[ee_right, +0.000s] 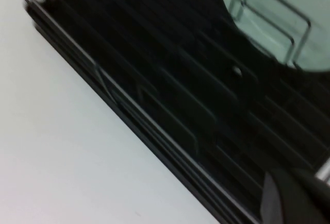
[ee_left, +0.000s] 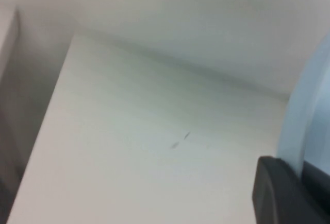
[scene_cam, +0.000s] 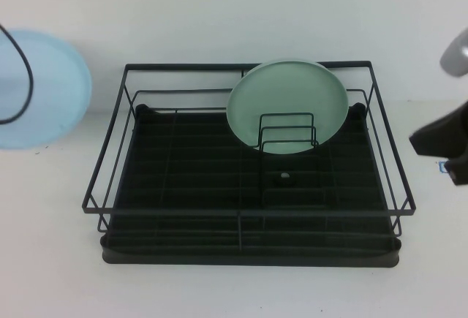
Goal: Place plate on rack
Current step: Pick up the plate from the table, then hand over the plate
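The sky-blue plate (scene_cam: 51, 91) is held up at the far left, left of the rack and off the table. In the left wrist view my left gripper (ee_left: 298, 171) is shut on the plate's rim (ee_left: 309, 100), with a dark finger on each side of it. In the high view the left gripper itself is hidden; only a black cable crosses the plate. The black wire rack (scene_cam: 248, 213) stands in the middle, its small wire plate holder (scene_cam: 287, 131) in the right half. My right gripper (scene_cam: 447, 148) hovers by the rack's right side and also shows in the right wrist view (ee_right: 294, 198).
A pale mint-green plate (scene_cam: 289, 102) stands upright in the plate holder, leaning toward the rack's back rail; it also shows in the right wrist view (ee_right: 278, 7) above the rack's tray (ee_right: 154, 90). White table surrounds the rack, with a wall behind.
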Controlling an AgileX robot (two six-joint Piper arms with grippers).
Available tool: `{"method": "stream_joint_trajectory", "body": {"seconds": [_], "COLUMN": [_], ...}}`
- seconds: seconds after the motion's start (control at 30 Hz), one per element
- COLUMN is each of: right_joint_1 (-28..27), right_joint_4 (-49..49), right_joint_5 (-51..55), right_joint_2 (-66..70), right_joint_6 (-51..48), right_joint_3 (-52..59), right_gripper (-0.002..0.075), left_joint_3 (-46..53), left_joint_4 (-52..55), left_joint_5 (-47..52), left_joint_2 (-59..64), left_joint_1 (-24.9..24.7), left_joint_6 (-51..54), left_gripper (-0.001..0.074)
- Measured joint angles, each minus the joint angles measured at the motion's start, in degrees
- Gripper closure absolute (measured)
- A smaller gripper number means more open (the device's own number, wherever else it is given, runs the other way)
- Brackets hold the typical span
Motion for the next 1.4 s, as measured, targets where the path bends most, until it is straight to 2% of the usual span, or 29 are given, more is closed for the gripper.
{"method": "stream_joint_trajectory", "body": {"seconds": [0.13, 0.23, 0.33, 0.47, 0.57, 0.67, 0.73, 0.93, 1.0, 1.17, 1.4], "right_joint_1": [0.0, 0.0, 0.0, 0.0, 0.0, 0.0, 0.0, 0.0, 0.0, 0.0, 0.0], "right_joint_4": [5.31, 11.96, 25.47, 50.02, 59.11, 60.17, 59.89, 57.92, 55.83, 49.37, 49.34], "right_joint_5": [1.13, 1.28, 1.48, 5.61, 7.2, 8.49, 9.82, 10.46, 9.6, 6.08, 4.99], "right_joint_2": [0.0, 0.0, 0.0, 0.0, 0.0, 0.0, 0.0, 0.0, 0.0, 0.04, 3.96], "right_joint_6": [0.0, -1.81, -8.37, -22.51, -26.32, -26.86, -26.59, -23.85, -22.96, -20.09, -19.28], "right_joint_3": [-2.65, -4.4, -4.9, -5.03, -5.96, -6.07, -6.07, -6.07, -6.07, -6.07, -6.07], "right_gripper": [0.0727, 0.0727, 0.0727, 0.0728, 0.0728, 0.0721, 0.0682, 0.0432, 0.0384, 0.0347, 0.034], "left_joint_3": [0.0, 0.0, 0.0, 0.0, 0.0, 0.0, 0.0, 0.0, 0.0, 0.0, 0.0], "left_joint_4": [-3.41, -9.61, -15.46, -13.59, -11.69, -12.0, -12.09, -10.38, -9.64, -10.98, -10.98], "left_joint_5": [0.78, 5.99, 11.02, 10.97, 11.25, 13.04, 14.02, 12.24, 11.86, 14.19, 15.94], "left_joint_2": [-8.95, -14.59, -18.67, -22.72, -23.44, -23.33, -23.33, -23.33, -23.33, -23.33, -23.33], "left_joint_1": [0.0, -0.49, -3.11, -8.28, -10.72, -14.1, -17.27, -25.92, -26.85, -27.12, -27.12], "left_joint_6": [2.52, 5.81, 8.98, 9.18, 7.29, 7.29, 7.29, 7.96, 7.12, 7.12, 7.12], "left_gripper": [0.0734, 0.0734, 0.0734, 0.0734, 0.0734, 0.0734, 0.0734, 0.0734, 0.0734, 0.0734, 0.0734]}}
